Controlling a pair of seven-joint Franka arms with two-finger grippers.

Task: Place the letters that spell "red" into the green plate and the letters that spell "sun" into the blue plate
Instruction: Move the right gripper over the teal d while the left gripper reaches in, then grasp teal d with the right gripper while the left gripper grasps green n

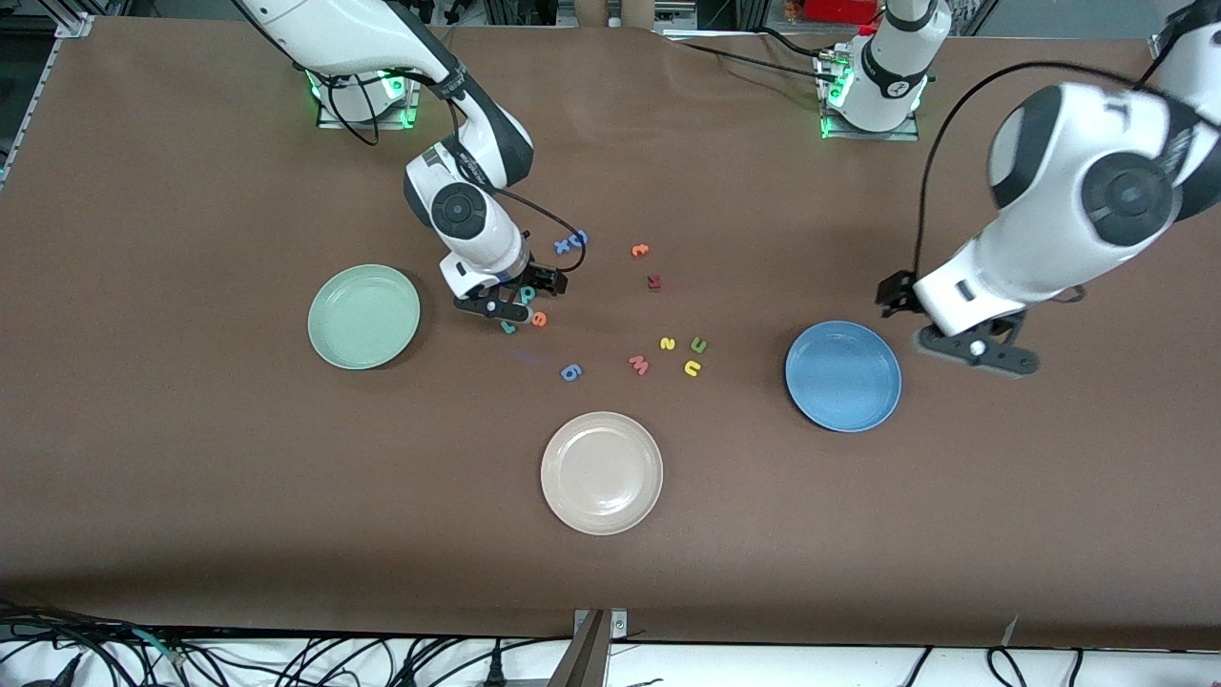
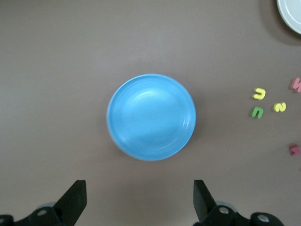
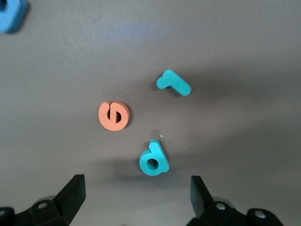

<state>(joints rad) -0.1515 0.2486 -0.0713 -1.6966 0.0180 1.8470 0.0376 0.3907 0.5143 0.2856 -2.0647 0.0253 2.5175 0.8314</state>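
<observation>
Your right hand (image 3: pixel 136 200), jaws spread and empty, hangs low over the teal "d" (image 3: pixel 154 159), "e" (image 3: pixel 114 115) and "r" (image 3: pixel 173 82) just beside the green plate (image 1: pixel 363 316); your left hand (image 2: pixel 138 200) is moving, open, beside the blue plate (image 2: pixel 151 117).

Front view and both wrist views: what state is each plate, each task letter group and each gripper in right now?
green plate: empty, upright.
blue plate: empty, upright.
cream plate: empty.
"red" letters, teal r, orange e, teal d: flat on the table, not in any plate.
"sun" letters, yellow s, green arch, yellow arch: flat on the table, not in any plate.
right gripper: open, over the "red" letters, holding nothing.
left gripper: open, beside the blue plate, holding nothing.
</observation>
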